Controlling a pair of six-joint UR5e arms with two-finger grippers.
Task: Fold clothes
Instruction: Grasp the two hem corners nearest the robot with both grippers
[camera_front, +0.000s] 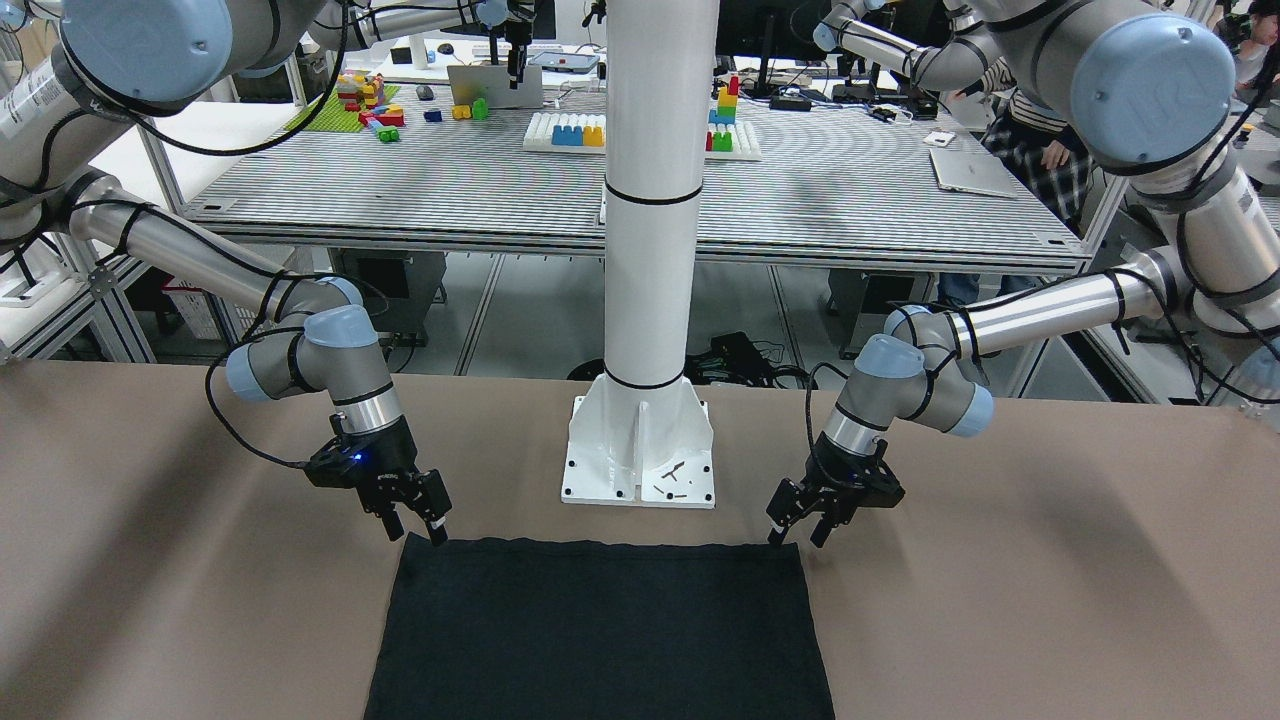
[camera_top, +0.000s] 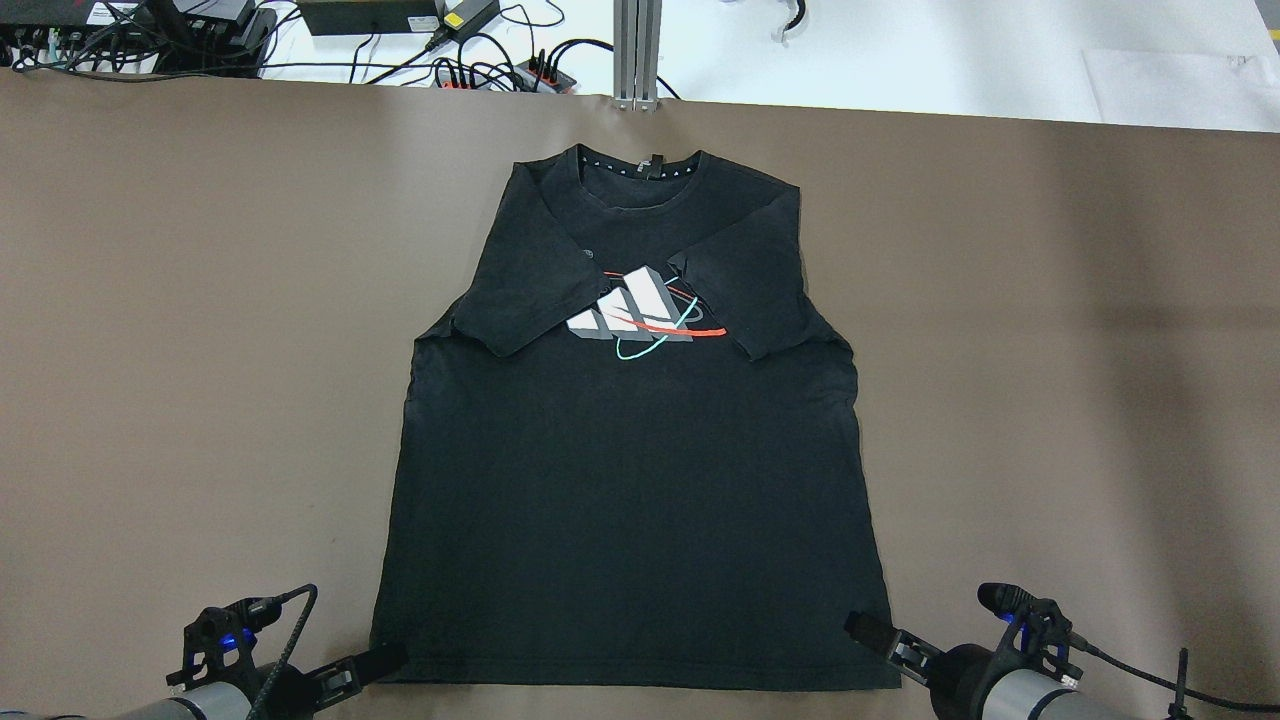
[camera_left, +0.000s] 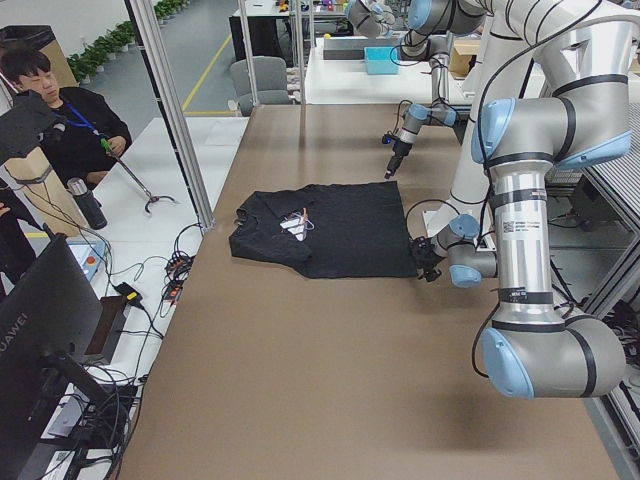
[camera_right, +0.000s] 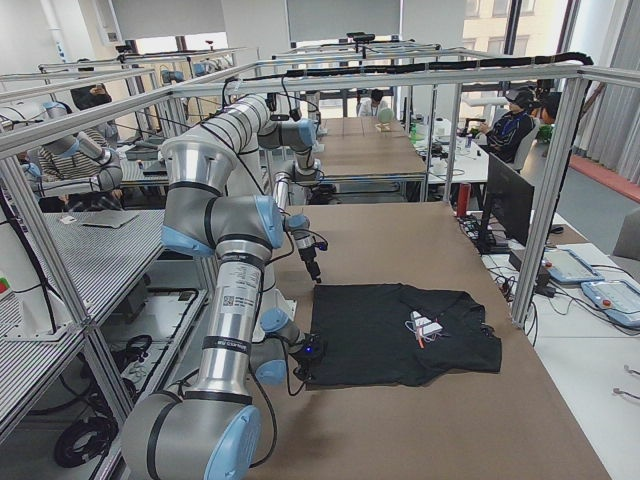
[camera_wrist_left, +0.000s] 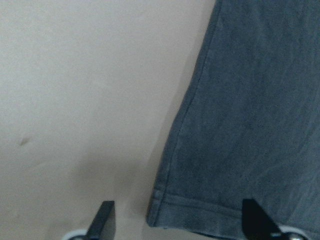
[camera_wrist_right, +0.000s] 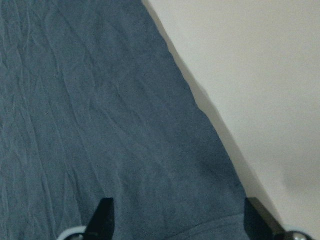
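A black T-shirt (camera_top: 630, 470) lies flat on the brown table, collar far from me, both short sleeves folded in over a white, red and teal chest logo (camera_top: 645, 315). My left gripper (camera_top: 372, 662) sits at the hem's left corner. In the left wrist view its fingers (camera_wrist_left: 102, 222) stand open astride that hem corner (camera_wrist_left: 165, 212). At the hem's right corner is my right gripper (camera_top: 868, 630), and its open fingers (camera_wrist_right: 102, 217) straddle the cloth (camera_wrist_right: 115, 125) there. The front-facing view shows the left gripper (camera_front: 797, 535) and the right gripper (camera_front: 415, 530) low at the hem (camera_front: 600, 545).
A white pillar (camera_front: 650, 200) on a base plate (camera_front: 640, 455) stands between the arms just behind the hem. Cables and power strips (camera_top: 440, 40) lie past the table's far edge. A seated person (camera_left: 60, 120) is beside the table.
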